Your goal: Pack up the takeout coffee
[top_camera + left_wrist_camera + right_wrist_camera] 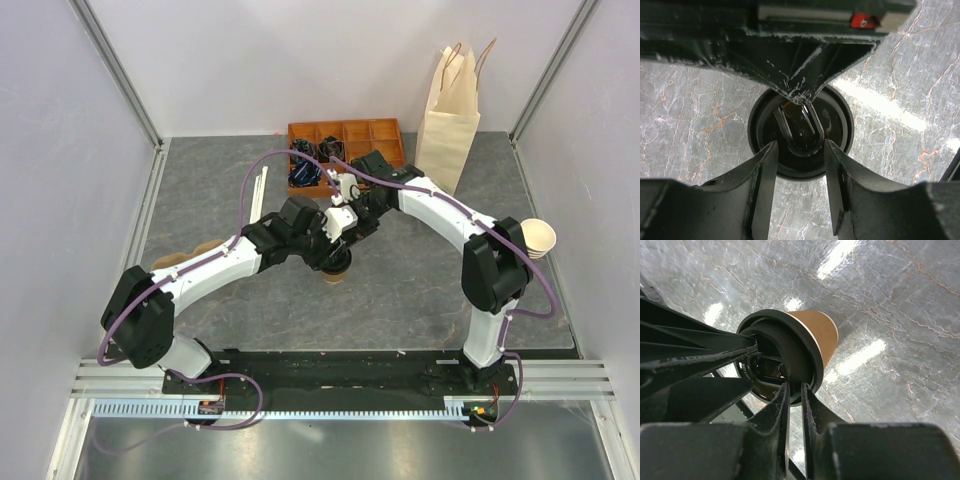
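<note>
The takeout coffee (337, 270), a tan paper cup (816, 329) with a black lid (837, 125), stands on the grey table at the centre, mostly hidden under both wrists in the top view. My right gripper (796, 386) comes in from the far side and is shut on the rim of the lid; its fingers (800, 85) show over the lid's far edge in the left wrist view. My left gripper (800, 147) hangs right above the lid, open, one finger on each side of the sip recess. Whether its tips touch the lid I cannot tell.
A tall paper bag (450, 110) stands open at the back right. An orange compartment tray (375, 132) sits at the back centre. Lidless paper cups (538, 238) are stacked at the right edge. A brown pulp carrier (185, 258) lies behind the left arm, white sticks (258, 190) nearby.
</note>
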